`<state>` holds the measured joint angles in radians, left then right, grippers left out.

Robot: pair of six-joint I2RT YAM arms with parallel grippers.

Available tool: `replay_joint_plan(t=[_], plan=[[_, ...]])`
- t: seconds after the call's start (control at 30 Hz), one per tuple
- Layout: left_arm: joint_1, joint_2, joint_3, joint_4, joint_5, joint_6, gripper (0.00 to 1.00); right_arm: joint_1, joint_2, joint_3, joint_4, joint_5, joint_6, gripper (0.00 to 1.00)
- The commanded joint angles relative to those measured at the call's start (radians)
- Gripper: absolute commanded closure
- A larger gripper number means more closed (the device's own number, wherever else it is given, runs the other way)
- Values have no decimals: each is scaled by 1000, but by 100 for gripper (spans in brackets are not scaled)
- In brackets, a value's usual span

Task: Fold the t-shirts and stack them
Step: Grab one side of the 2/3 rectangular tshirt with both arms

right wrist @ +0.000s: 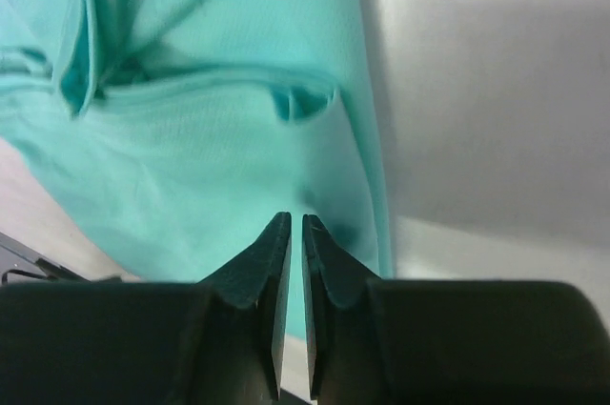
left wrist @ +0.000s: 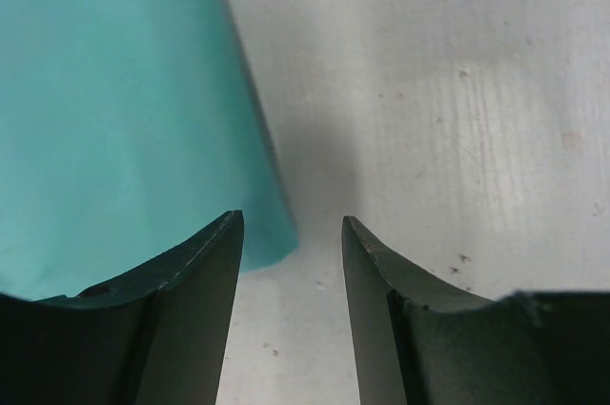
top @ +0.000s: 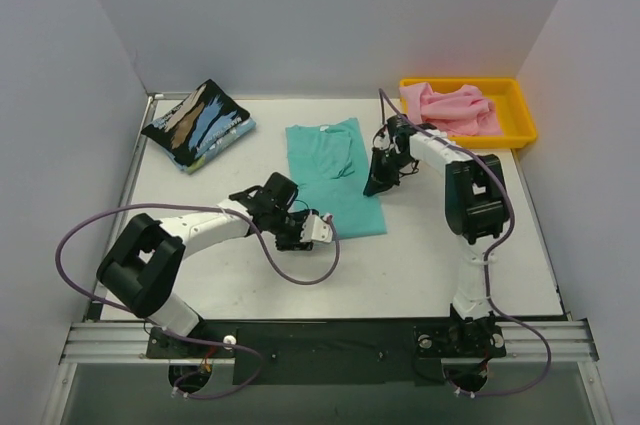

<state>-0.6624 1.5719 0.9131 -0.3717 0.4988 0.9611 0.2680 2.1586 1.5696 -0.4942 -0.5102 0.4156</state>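
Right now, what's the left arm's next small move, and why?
Probably lower the left gripper and close on the near corner of the teal-green cloth t-shirt: that gripper's jaws stand open over that corner, and the right gripper is shut at the shirt's other edge.

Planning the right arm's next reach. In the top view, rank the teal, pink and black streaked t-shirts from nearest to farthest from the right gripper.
1. teal t-shirt: at table centre, right beside the right gripper.
2. pink t-shirt: in the yellow tray, far right corner.
3. black streaked t-shirt: folded, far left.
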Motion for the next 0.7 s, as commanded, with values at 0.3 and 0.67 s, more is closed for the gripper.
replay_joint_plan(t=[0.3, 0.67], plan=[[-71, -36, -141, 189, -68, 10, 45, 10, -437, -491, -47, 153, 25, 57], [-72, -39, -166, 232, -140, 59, 52, 4, -385, -572, 126, 133, 115, 54]])
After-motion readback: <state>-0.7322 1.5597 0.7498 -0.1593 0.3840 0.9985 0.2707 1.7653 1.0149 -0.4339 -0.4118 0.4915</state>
